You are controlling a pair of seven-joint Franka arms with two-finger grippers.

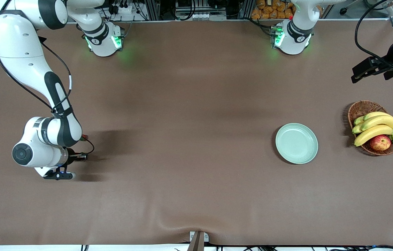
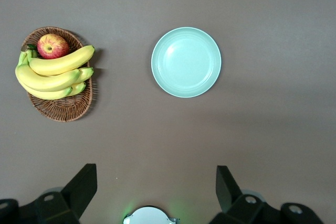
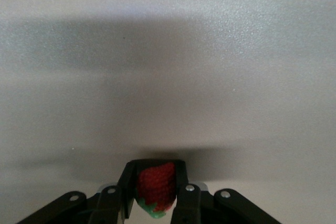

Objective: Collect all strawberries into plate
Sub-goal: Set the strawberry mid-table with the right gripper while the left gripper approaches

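Observation:
My right gripper (image 1: 82,157) is low over the table at the right arm's end, shut on a red strawberry (image 3: 156,183) with a green cap. The berry sits between the two black fingers (image 3: 126,182) in the right wrist view. Another strawberry is in view, partly hidden behind the right arm. The pale mint-green plate (image 1: 297,143) lies empty toward the left arm's end of the table and also shows in the left wrist view (image 2: 186,62). My left gripper (image 2: 155,182) is open and empty, held high over the table's left-arm end (image 1: 358,74), apart from the plate.
A brown wicker basket (image 1: 359,108) with bananas (image 1: 377,126) and a red-yellow apple (image 1: 380,143) stands beside the plate at the left arm's end. It also shows in the left wrist view (image 2: 63,109). The brown table cover (image 1: 189,139) stretches between gripper and plate.

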